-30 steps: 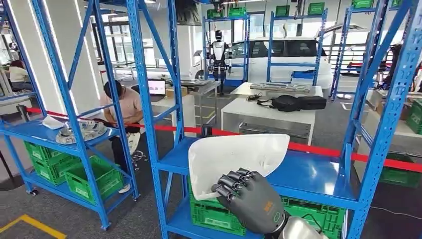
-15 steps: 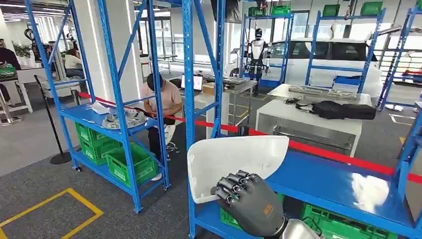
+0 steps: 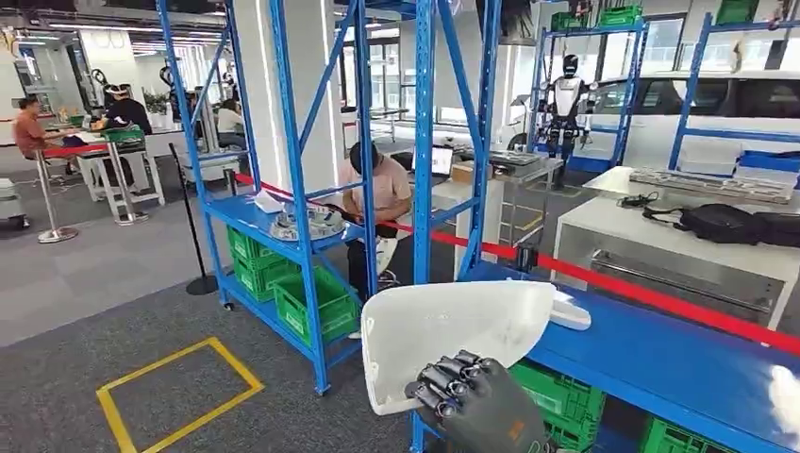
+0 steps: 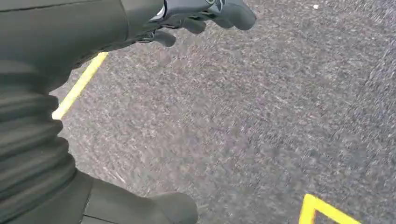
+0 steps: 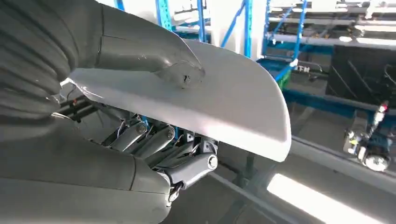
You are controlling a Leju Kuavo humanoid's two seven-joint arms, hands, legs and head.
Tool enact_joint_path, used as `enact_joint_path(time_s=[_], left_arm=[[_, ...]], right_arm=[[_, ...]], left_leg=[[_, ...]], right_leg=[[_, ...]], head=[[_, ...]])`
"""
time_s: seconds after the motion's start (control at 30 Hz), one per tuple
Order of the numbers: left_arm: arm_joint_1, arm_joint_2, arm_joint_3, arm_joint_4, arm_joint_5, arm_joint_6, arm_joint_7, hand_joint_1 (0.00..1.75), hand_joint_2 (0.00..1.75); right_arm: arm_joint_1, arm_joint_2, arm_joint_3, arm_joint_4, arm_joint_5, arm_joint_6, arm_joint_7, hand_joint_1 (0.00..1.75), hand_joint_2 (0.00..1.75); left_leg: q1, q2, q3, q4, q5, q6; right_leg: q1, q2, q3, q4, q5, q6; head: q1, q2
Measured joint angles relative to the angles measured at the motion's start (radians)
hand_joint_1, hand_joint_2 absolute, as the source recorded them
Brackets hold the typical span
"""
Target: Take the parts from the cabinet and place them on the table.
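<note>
One white part (image 3: 453, 335) gripped in the right hand (image 3: 476, 406); left hand (image 4: 205, 14) hangs slack, holding nothing; since earlier, the view has swung, grip unchanged.

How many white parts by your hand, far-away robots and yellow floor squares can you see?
White parts: 2, the big white part held by the right hand and the small white part on the blue shelf
Far-away robot: 1
Yellow floor square: 1
Total: 4
</note>
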State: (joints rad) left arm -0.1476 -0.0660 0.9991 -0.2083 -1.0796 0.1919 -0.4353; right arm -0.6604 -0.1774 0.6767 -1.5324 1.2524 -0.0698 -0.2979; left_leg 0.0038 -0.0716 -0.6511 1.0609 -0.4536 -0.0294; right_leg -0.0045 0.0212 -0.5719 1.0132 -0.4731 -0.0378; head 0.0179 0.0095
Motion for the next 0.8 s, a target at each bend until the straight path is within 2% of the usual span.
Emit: enact_joint_path(time_s=[0.03,0.07,0.1,0.13,0.17,0.2,0.23,0.27,0.3,0.33,0.43,0.47,0.5,0.53,0.57,0.6,0.63,0.67,0.7,0.73,0.77,0.8], left_arm=[[-0.002,0.001,-0.006,0.000,-0.001,0.003,0.000,0.00,1.75],[-0.003,0.002,-0.009,-0.001,-0.003,0.004,0.000,0.00,1.75],[-0.002,0.003,-0.012,-0.001,-0.008,0.004,0.000,0.00,1.75],[0.000,0.003,-0.013,-0.001,-0.010,0.004,0.000,0.00,1.75],[0.002,0.003,-0.013,-0.001,-0.012,0.004,0.000,0.00,1.75],[0.003,0.004,-0.013,-0.001,-0.013,0.004,0.000,0.00,1.75],[0.004,0.006,-0.014,-0.002,-0.014,0.004,0.000,0.00,1.75],[0.004,0.007,-0.016,-0.003,-0.016,0.004,0.000,0.00,1.75],[0.002,0.007,-0.021,-0.003,-0.016,0.003,0.002,0.00,1.75],[0.002,0.008,-0.023,-0.004,-0.016,0.002,0.006,0.00,1.75],[0.018,0.008,-0.029,-0.004,-0.018,-0.009,0.016,0.00,1.75],[0.023,0.008,-0.029,-0.004,-0.017,-0.011,0.016,0.00,1.75],[0.026,0.008,-0.029,-0.005,-0.018,-0.013,0.014,0.00,1.75],[0.025,0.008,-0.030,-0.005,-0.018,-0.014,0.012,0.00,1.75],[0.024,0.008,-0.031,-0.005,-0.018,-0.016,0.005,0.00,1.75],[0.025,0.008,-0.032,-0.005,-0.018,-0.016,-0.003,0.00,1.75],[0.027,0.008,-0.032,-0.005,-0.018,-0.016,-0.008,0.00,1.75],[0.030,0.009,-0.032,-0.005,-0.017,-0.016,-0.008,0.00,1.75],[0.033,0.009,-0.032,-0.005,-0.016,-0.016,-0.008,0.00,1.75],[0.036,0.009,-0.032,-0.005,-0.016,-0.017,-0.006,0.00,1.75],[0.039,0.009,-0.032,-0.005,-0.016,-0.017,-0.004,0.00,1.75],[0.043,0.008,-0.032,-0.004,-0.013,-0.017,0.000,0.00,1.75]], right_arm=[[0.013,0.000,0.001,-0.015,0.011,0.000,0.009,1.61,1.75],[0.032,0.000,0.002,-0.026,0.018,0.001,0.014,1.61,1.75],[0.051,0.000,0.004,-0.037,0.024,0.002,0.018,1.61,1.75],[0.068,-0.001,0.006,-0.046,0.026,0.003,0.018,1.61,1.75],[0.081,-0.001,0.008,-0.055,0.027,0.003,0.019,1.61,1.75],[0.088,-0.001,0.008,-0.062,0.028,0.003,0.020,1.61,1.75],[0.092,-0.002,0.008,-0.069,0.029,0.005,0.023,1.61,1.75],[0.096,-0.003,0.008,-0.077,0.034,0.008,0.031,1.61,1.75],[0.101,-0.005,0.008,-0.084,0.036,0.011,0.037,1.61,1.75],[0.106,-0.011,0.006,-0.090,0.038,0.014,0.043,1.61,1.75],[0.126,-0.024,0.004,-0.108,0.047,0.019,0.057,1.61,1.75],[0.128,-0.026,0.002,-0.114,0.047,0.020,0.061,1.61,1.75],[0.130,-0.033,-0.002,-0.121,0.048,0.025,0.063,1.61,1.75],[0.133,-0.037,-0.008,-0.130,0.050,0.027,0.064,1.61,1.75],[0.138,-0.045,-0.012,-0.135,0.052,0.030,0.064,1.61,1.75],[0.146,-0.052,-0.016,-0.138,0.055,0.039,0.064,1.61,1.75],[0.155,-0.056,-0.018,-0.138,0.056,0.042,0.061,1.61,1.75],[0.162,-0.059,-0.019,-0.138,0.059,0.045,0.060,1.61,1.75],[0.164,-0.060,-0.021,-0.138,0.064,0.046,0.063,1.61,1.75],[0.164,-0.060,-0.022,-0.138,0.067,0.046,0.064,1.61,1.75],[0.163,-0.061,-0.024,-0.139,0.069,0.046,0.066,1.61,1.75],[0.163,-0.063,-0.028,-0.140,0.070,0.046,0.067,1.61,1.75]], left_leg=[[0.001,0.035,-0.030,0.064,-0.039,-0.005],[0.003,0.054,-0.068,0.145,-0.078,-0.009],[0.005,0.060,-0.102,0.216,-0.108,-0.013],[0.007,0.063,-0.122,0.259,-0.118,-0.017],[0.011,0.066,-0.117,0.253,-0.105,-0.020],[0.013,0.070,-0.088,0.201,-0.071,-0.022],[0.014,0.080,-0.040,0.113,-0.028,-0.022],[0.014,0.104,0.016,0.015,0.011,-0.022],[0.006,0.147,0.040,-0.036,-0.001,-0.020],[0.005,0.132,0.045,-0.041,0.006,-0.005],[0.000,0.100,0.038,-0.036,0.003,0.014],[0.006,0.090,0.044,-0.043,0.008,0.023],[0.007,0.082,0.045,-0.045,0.009,0.028],[0.008,0.075,0.045,-0.045,0.010,0.034],[0.008,0.064,0.044,-0.045,0.010,0.037],[0.007,0.049,0.044,-0.044,0.009,0.038],[0.006,0.036,0.044,-0.043,0.009,0.038],[0.006,0.024,0.044,-0.042,0.009,0.038],[0.006,0.010,0.044,-0.040,0.009,0.038],[0.006,-0.002,0.044,-0.037,0.008,0.037],[0.006,-0.015,0.045,-0.034,0.008,0.035],[0.008,-0.025,0.043,-0.032,0.007,0.032]], right_leg=[[0.001,-0.013,0.001,0.000,-0.001,-0.003],[0.001,-0.027,0.002,0.000,-0.003,-0.006],[0.001,-0.042,0.002,0.000,-0.005,-0.007],[0.000,-0.054,0.002,0.001,-0.006,-0.006],[0.000,-0.066,0.003,0.001,-0.008,-0.005],[-0.001,-0.078,0.004,0.002,-0.010,-0.002],[-0.003,-0.089,0.007,0.004,-0.014,0.001],[-0.003,-0.101,0.011,0.006,-0.019,0.006],[0.002,-0.109,0.012,0.008,-0.024,0.013],[0.007,-0.117,0.012,0.013,-0.028,0.019],[0.006,-0.143,0.021,0.007,-0.031,0.033],[0.003,-0.141,0.021,0.009,-0.038,0.040],[-0.003,-0.089,0.012,0.034,-0.057,0.045],[-0.005,-0.055,-0.014,0.093,-0.091,0.046],[-0.005,-0.037,-0.052,0.172,-0.127,0.048],[-0.004,-0.028,-0.098,0.263,-0.160,0.049],[-0.003,-0.025,-0.132,0.320,-0.171,0.049],[-0.003,-0.023,-0.142,0.328,-0.159,0.047],[-0.003,-0.021,-0.129,0.287,-0.124,0.044],[-0.004,-0.017,-0.096,0.213,-0.079,0.040],[-0.005,-0.002,-0.050,0.116,-0.030,0.037],[-0.008,0.042,-0.015,0.038,-0.010,0.033]], head=[[0.000,0.000],[0.000,0.000],[-0.001,0.000],[-0.001,0.000],[-0.001,0.000],[-0.001,0.000],[-0.001,0.000],[-0.001,0.000],[-0.001,0.000],[-0.001,0.000],[0.001,0.000],[0.000,0.000],[0.003,0.000],[0.003,0.000],[0.005,0.000],[0.005,0.000],[0.005,0.000],[0.005,0.000],[0.006,0.000],[0.006,0.000],[0.006,0.000],[0.006,0.000]])
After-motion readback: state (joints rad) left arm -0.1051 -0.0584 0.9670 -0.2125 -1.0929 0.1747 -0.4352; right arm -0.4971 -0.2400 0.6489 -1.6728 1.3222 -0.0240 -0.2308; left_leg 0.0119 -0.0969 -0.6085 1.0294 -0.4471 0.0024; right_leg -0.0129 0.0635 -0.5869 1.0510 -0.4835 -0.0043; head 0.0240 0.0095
